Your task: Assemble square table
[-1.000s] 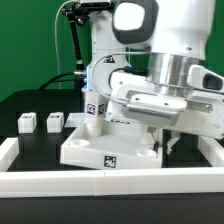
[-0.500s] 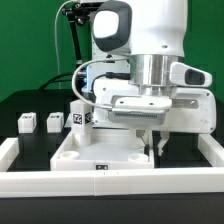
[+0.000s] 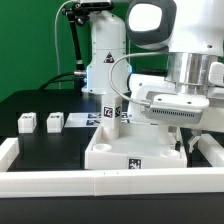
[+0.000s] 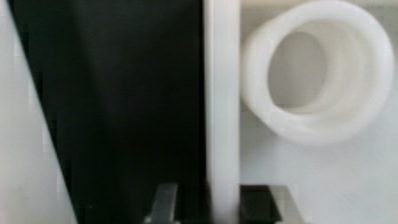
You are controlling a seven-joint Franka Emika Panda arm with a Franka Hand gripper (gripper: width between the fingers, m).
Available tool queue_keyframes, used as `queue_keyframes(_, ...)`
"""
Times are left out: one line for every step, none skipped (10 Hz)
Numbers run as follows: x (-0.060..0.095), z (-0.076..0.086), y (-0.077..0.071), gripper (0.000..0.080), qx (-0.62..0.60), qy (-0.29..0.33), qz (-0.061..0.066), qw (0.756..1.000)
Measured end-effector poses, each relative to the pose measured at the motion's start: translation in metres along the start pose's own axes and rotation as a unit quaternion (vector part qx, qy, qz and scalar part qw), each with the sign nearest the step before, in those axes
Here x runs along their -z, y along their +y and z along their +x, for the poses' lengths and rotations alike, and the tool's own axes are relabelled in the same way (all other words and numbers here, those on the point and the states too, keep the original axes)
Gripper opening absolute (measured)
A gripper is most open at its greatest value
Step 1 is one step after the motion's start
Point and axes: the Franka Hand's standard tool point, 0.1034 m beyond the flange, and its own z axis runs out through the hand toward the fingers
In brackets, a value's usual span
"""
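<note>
Square table top (image 3: 115, 150), rim (image 4: 221, 100) clamped in hand (image 4: 215, 203), beside rail (image 3: 60, 182)

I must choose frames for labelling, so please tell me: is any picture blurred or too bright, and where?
Exterior view: fairly sharp and evenly lit; the white table top shows its black tag clearly. Wrist view: very close and soft; the rim and round socket have fuzzy edges and nearly washed-out white; the gripper is a dark blur.
</note>
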Motion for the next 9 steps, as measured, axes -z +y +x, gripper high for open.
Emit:
queue_keyframes(0.000,0.000,-0.001,0.0060,-0.001,0.000,0.000,1.000)
queue_keyframes(0.000,0.000,-0.001,0.0060,-0.001,0.000,0.000,1.000)
queue_keyframes(0.000,0.000,-0.001,0.0060,-0.001,0.000,0.000,1.000)
queue_keyframes(0.000,0.000,-0.001,0.0060,0.000,0.000,0.001,1.000)
queue_keyframes(0.000,0.000,0.002,0.0060,0.007,0.003,0.010,1.000)
queue_keyframes(0.001,0.001,0.006,0.0060,0.012,0.005,0.015,1.000)
queue_keyframes(0.001,0.001,0.009,0.0060,0.016,0.009,0.021,1.000)
queue_keyframes(0.002,0.002,0.011,0.0060,0.025,0.015,0.031,0.999)
queue_keyframes(0.003,0.004,0.014,0.0060,0.028,0.018,0.035,0.999)
